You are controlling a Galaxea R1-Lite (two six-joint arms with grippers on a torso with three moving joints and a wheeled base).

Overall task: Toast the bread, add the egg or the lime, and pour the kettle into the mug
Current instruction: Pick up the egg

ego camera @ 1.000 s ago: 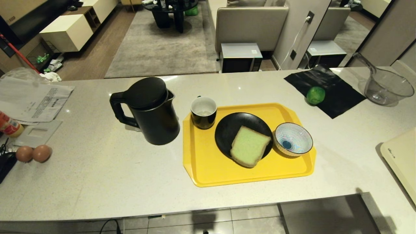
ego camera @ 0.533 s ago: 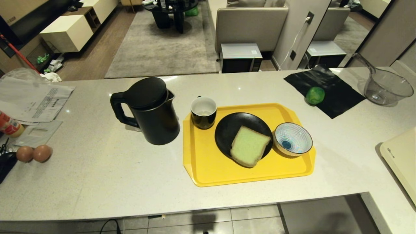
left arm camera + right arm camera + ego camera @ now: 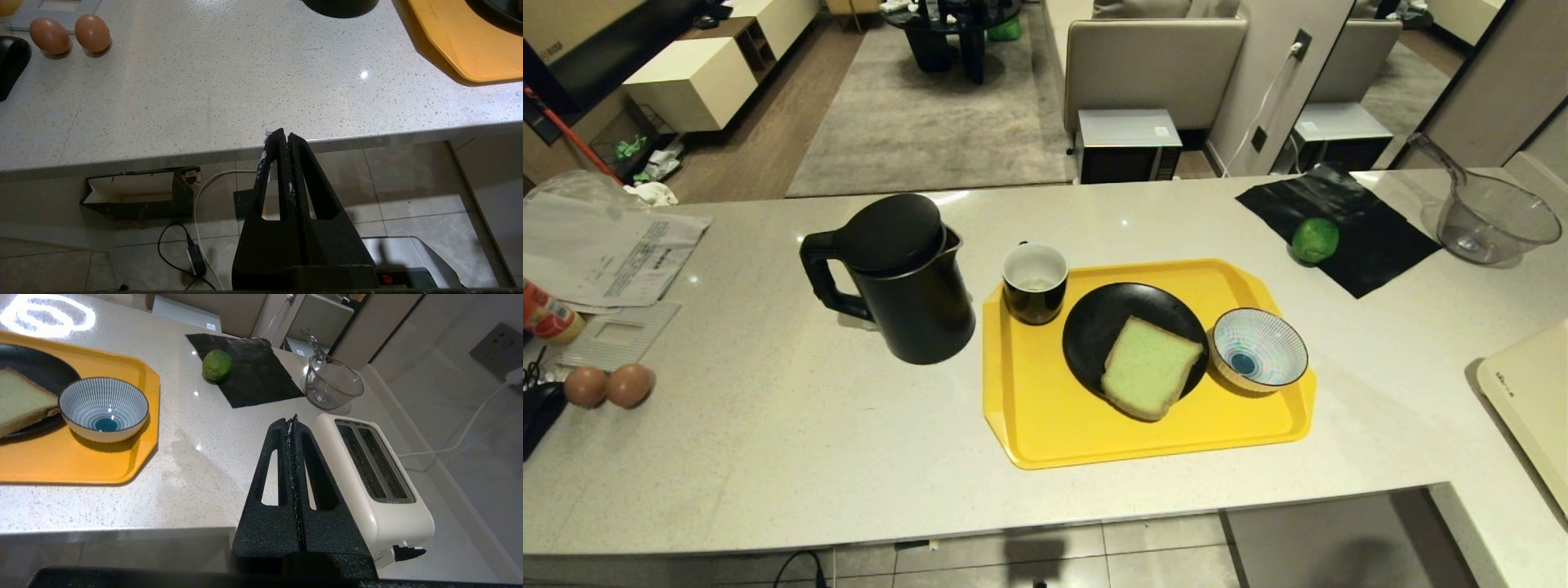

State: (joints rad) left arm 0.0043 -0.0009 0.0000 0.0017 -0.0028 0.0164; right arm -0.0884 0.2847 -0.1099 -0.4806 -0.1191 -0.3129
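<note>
A pale speckled stone counter (image 3: 768,441) fills the foreground. Beyond the counter, a grey rug (image 3: 931,106) covers a wooden floor (image 3: 760,139), with a beige sofa back (image 3: 1152,65) and a cream low cabinet (image 3: 694,77) farther off. Below the counter's near edge lie grey floor tiles (image 3: 408,192).

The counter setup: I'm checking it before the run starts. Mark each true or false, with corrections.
1. The bread lies on the black plate. True.
2. The lime sits in the striped bowl. False: it rests on the black sheet; the bowl looks empty.
3. The mug stands on the yellow tray. True.
4. The kettle stands on the tray. False: on the counter beside it.
5. The right gripper is open. False: shut, holding nothing.
</note>
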